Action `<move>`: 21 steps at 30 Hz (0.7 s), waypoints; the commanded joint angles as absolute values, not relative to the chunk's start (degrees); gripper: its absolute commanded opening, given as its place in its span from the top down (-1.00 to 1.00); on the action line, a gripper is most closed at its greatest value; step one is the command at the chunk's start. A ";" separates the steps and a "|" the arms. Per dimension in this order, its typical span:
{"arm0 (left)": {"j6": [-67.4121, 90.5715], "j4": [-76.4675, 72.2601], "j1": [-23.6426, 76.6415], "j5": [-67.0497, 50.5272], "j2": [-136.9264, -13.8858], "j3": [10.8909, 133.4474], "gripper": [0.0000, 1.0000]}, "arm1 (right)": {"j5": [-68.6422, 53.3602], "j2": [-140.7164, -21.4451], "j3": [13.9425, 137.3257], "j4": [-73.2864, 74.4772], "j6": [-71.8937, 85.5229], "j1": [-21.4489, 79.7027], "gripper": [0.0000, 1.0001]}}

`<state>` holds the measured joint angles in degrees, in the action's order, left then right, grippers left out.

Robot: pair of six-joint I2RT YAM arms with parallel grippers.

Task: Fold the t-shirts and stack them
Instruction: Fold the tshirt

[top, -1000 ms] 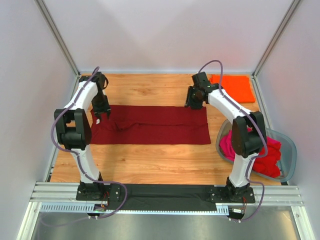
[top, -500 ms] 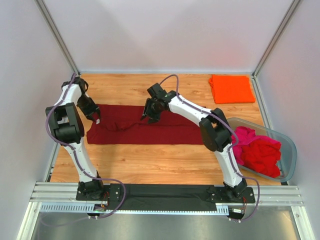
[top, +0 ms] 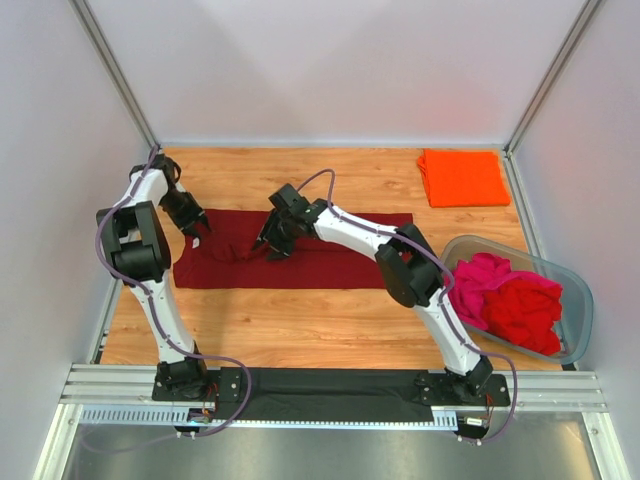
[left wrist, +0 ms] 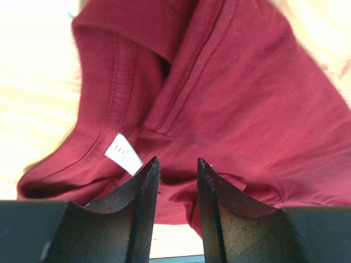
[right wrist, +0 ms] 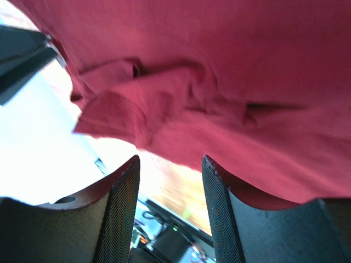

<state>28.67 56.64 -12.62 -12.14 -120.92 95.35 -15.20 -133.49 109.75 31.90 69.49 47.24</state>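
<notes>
A dark maroon t-shirt point(top: 320, 255) lies folded into a long strip across the middle of the table. My left gripper point(top: 200, 226) is open and empty over the strip's left end, by the collar and white label point(left wrist: 123, 154). My right gripper point(top: 272, 246) is open and empty over the crumpled part of the maroon shirt point(right wrist: 230, 82), left of centre. A folded bright orange t-shirt point(top: 462, 177) lies at the back right. Magenta-pink point(top: 475, 280) and red t-shirts point(top: 522, 310) lie bunched in the tub.
The grey translucent plastic tub point(top: 575, 310) stands at the right edge. White walls and metal posts close in the table on three sides. A metal rail point(top: 330, 385) runs along the near edge.
My right arm has swept left along the maroon shirt, from its right end to left of centre. My left gripper has shifted slightly at the shirt's left end. The shirt's left part is still bunched up.
</notes>
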 commanded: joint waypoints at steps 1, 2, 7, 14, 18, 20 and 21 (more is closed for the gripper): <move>28.92 54.06 -12.39 -15.11 -120.15 96.95 0.18 | -16.00 -136.14 114.25 28.65 74.09 47.46 -0.01; 28.92 53.97 -12.31 -15.12 -120.15 96.94 0.18 | -16.08 -136.58 114.52 28.57 74.35 47.55 -0.01; 29.18 54.14 -12.22 -15.46 -121.20 98.00 0.18 | -16.79 -139.47 116.27 26.99 76.55 47.81 -0.02; 28.65 54.93 -12.22 -14.15 -123.92 98.96 0.18 | -17.40 -141.68 118.82 25.49 78.40 48.51 0.01; 28.39 55.02 -12.22 -13.36 -125.07 98.70 0.19 | -17.84 -142.29 119.01 24.79 78.84 48.78 0.03; 28.21 55.02 -12.13 -13.10 -125.51 98.53 0.19 | -18.45 -142.21 118.92 24.09 79.01 48.78 0.10; 28.13 54.85 -12.13 -12.75 -125.68 98.44 0.19 | -18.63 -142.12 118.65 23.12 78.93 48.78 0.15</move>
